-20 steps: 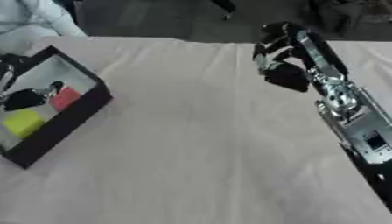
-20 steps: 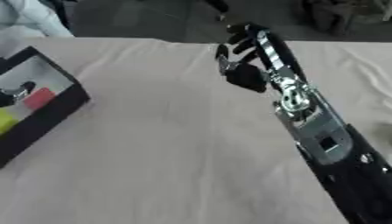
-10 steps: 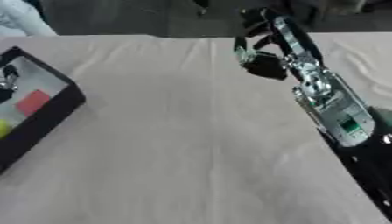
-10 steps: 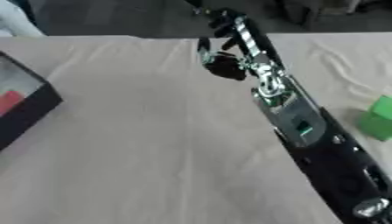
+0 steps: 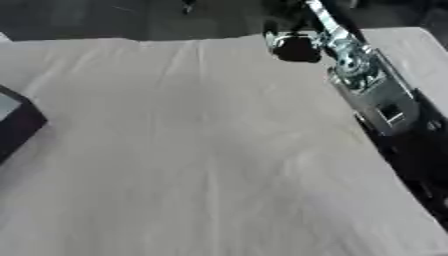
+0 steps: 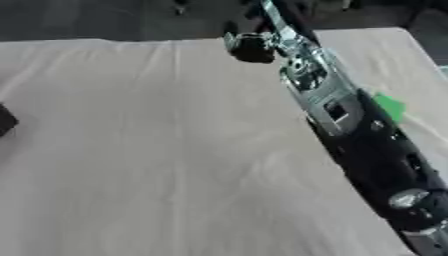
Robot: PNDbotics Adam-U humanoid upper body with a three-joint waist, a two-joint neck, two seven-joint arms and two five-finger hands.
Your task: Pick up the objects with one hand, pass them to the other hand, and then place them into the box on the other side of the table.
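Observation:
My right arm stretches from the lower right up across the table, and my right hand [image 5: 294,46] hangs over the far edge of the cloth as a dark, blurred shape. No object shows in it. A green block [image 6: 389,107] lies on the table just right of the forearm, partly hidden by it. Only a corner of the black box [image 5: 17,125] shows at the left edge, its contents out of sight. My left hand appears in neither view.
A beige, creased tablecloth [image 5: 192,150] covers the table. Dark floor and dim shapes lie beyond the far edge. A strip of table [image 6: 376,55] shows to the right of the arm.
The view has swung right, so the box has slid to the left edge and the green block has come into sight. My right hand now sits farther back, at the table's far edge.

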